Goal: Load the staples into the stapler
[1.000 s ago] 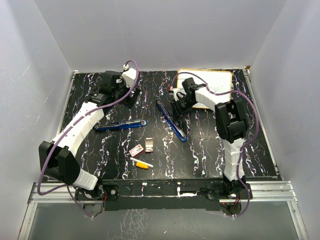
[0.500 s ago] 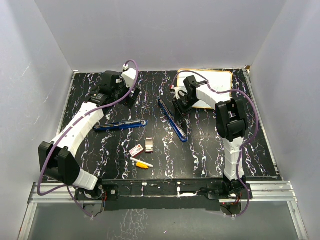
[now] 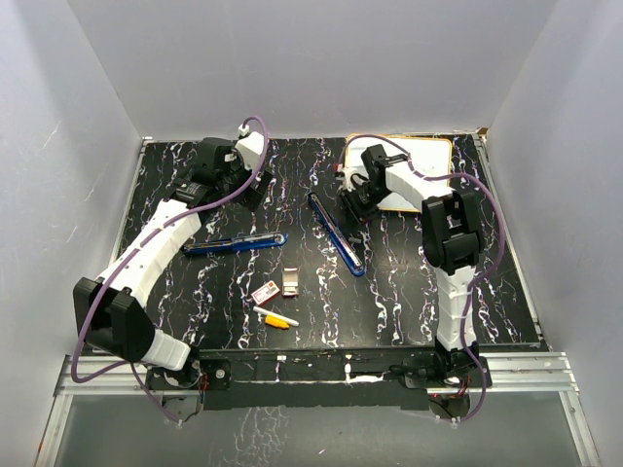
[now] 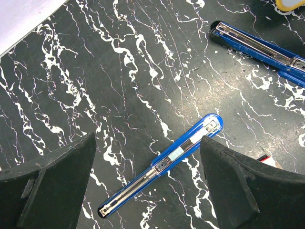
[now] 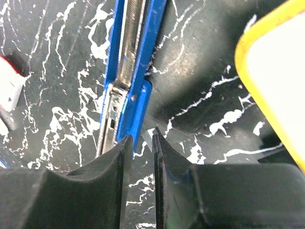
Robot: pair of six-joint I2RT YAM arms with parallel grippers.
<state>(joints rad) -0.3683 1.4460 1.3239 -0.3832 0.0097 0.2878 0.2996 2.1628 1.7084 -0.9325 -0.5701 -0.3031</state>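
so here's where it's at: the staples, meaning the tiny red-and-white cardboard staple box point(image 3: 265, 293) and a small silvery-grey piece just beside it point(image 3: 289, 284), sit on the black white-veined marble-look bench point(image 3: 409, 292) near the front edge, a bit left of centre, with nothing touching them; the yellow-and-white marker point(image 3: 275, 317) lies just nearer than them. The long blue stapler with its silvery metal channel facing up point(image 3: 336, 232) lies diagonally at mid-bench; I'd guess it's laid open like that so a strip can drop straight into the channel. The right gripper point(image 5: 141, 138) hangs low just right of the stapler's middle, beside the hinge block, fingers almost together with only a slit between them; can't tell if anything is pinched in there; my read is it's poking at the mechanism rather than carrying staples. A second long blue stapler-like piece with a metal mechanism point(image 4: 164, 169) lies further left; the left gripper point(image 4: 147, 143) hovers above it at the far left with its fingers wide apart, holding nothing, probably parked ready to steady it. The yellow-rimmed white board point(image 3: 428, 156) sits at the far right, just behind the right gripper; so loading looks not yet started to me.
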